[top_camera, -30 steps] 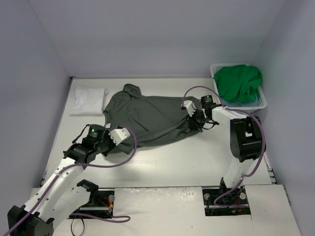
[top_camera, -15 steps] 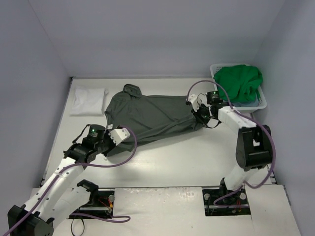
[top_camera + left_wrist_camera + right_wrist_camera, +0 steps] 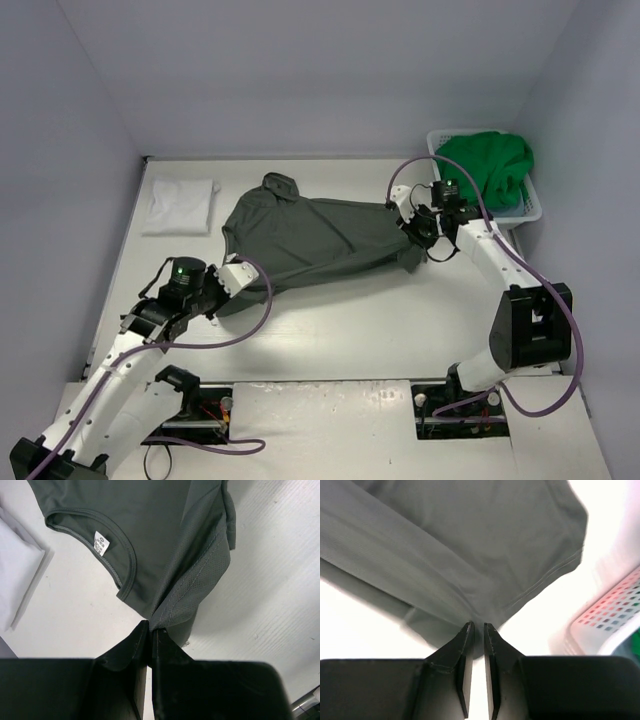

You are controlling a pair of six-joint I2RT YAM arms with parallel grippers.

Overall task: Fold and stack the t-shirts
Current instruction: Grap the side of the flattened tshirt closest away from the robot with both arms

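A dark grey shirt (image 3: pixel 310 235) of thin, smooth knit is spread in the middle of the white table (image 3: pixel 350 320), drawn out into a long, slightly creased shape between the two arms. Its collar (image 3: pixel 280 185) is turned toward the left. In the left wrist view a rounded neckline with a stitched band and a small white printed label (image 3: pixel 102 542) can be seen, beside a side panel (image 3: pixel 200 575) of fine mesh with a double seam. The left gripper (image 3: pixel 151 627) is closed on a bunched fold of that mesh panel, the cloth being pinched between the black fingertips at the shirt's near left corner. The right gripper (image 3: pixel 478 626) is seen with its fingers drawn almost together on the hemmed edge at the shirt's right end, where the fabric is gathered into diagonal pleats running into the tips. A white shirt (image 3: pixel 180 205), folded into a flat rectangle, is laid at the far left of the table, well apart from both grippers and just beside the grey shirt's shoulder. A bright green shirt (image 3: pixel 485 170) is heaped loosely in a white plastic basket (image 3: pixel 530 212) with perforated walls at the far right corner, close behind the right gripper.
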